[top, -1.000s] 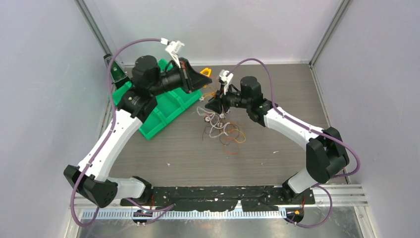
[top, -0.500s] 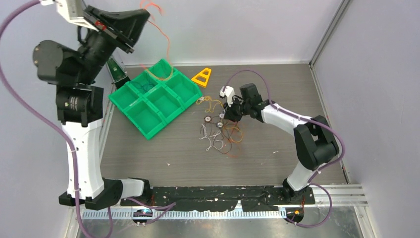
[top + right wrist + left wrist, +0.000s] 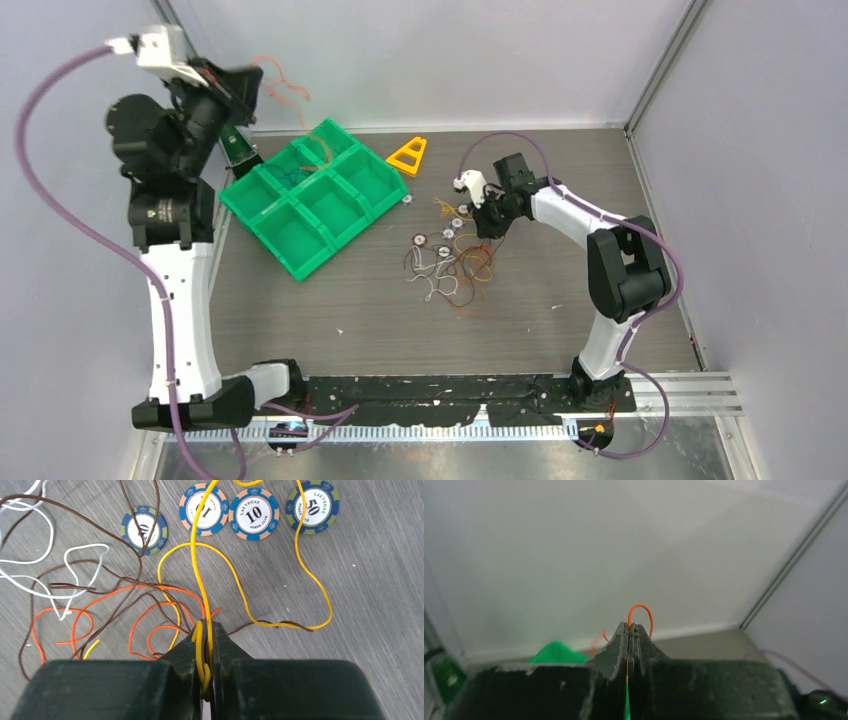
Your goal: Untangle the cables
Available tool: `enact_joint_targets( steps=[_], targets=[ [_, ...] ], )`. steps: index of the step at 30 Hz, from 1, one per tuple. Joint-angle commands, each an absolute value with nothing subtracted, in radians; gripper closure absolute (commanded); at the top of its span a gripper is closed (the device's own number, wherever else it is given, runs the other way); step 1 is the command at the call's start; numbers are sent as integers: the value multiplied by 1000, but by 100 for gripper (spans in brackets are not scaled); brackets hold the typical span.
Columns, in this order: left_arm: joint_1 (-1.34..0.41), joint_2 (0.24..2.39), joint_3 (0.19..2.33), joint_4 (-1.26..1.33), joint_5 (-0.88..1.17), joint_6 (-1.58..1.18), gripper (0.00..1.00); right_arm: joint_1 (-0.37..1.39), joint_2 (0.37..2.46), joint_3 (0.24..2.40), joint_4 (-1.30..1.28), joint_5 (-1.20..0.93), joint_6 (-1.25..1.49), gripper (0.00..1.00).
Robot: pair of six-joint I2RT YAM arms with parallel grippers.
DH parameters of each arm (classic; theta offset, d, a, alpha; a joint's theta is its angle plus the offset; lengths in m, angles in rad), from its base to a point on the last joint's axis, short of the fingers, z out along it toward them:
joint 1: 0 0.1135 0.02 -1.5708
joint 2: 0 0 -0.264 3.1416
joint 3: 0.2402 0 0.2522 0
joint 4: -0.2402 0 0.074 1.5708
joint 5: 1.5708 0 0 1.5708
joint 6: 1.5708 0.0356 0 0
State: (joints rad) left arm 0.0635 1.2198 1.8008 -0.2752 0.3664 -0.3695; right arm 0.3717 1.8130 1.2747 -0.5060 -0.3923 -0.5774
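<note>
Since the previous frame: the left arm has come lower at the far left, carrying its wire with it. The right claw [image 3: 486, 226] has closed and now sits nearer the back of the heap.

Cables [image 3: 452, 268]: a loose heap mid-bench [image 3: 400, 330], lying flat. Brown, white and orange loops cross one another.

Right claw [image 3: 206, 625]: low over the far edge of the heap, fingers pressed together on a doubled yellow wire [image 3: 196, 560]. The wire runs up from the pinch and loops out to the right over the bench.

Chips [image 3: 255, 514]: four in a row just beyond the claw, flat on the bench. The yellow wire crosses between them.

Tray [image 3: 258, 200]: green, six compartments, far left of the bench and set at an angle. Thin strands lie in its back compartments; colours not clear.

Triangle [image 3: 408, 155]: yellow, just beyond the tray's right corner, apart from it.

Left claw [image 3: 245, 88]: raised high over the back left corner. In the wrist view the left claw [image 3: 629, 626] is squeezed shut on an orange wire [image 3: 640, 611]. The wire arcs out of the tips, and in the top view it curls free in the air [image 3: 282, 88].
</note>
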Motion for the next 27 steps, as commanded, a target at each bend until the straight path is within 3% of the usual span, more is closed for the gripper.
enact_joint_targets(
  steps=[1,9,27],
  targets=[
    [124,1173,1544,-241,313,-206,100,370,1762,1331,-561,-466,-557,90],
    [312,1273,1341,-156,432,-139,100,370,1729,1349,-595,-509,-502,95],
    [414,1702,1481,-33,374,-15,100,344,1693,1358,-659,-530,-481,94]
  ],
)
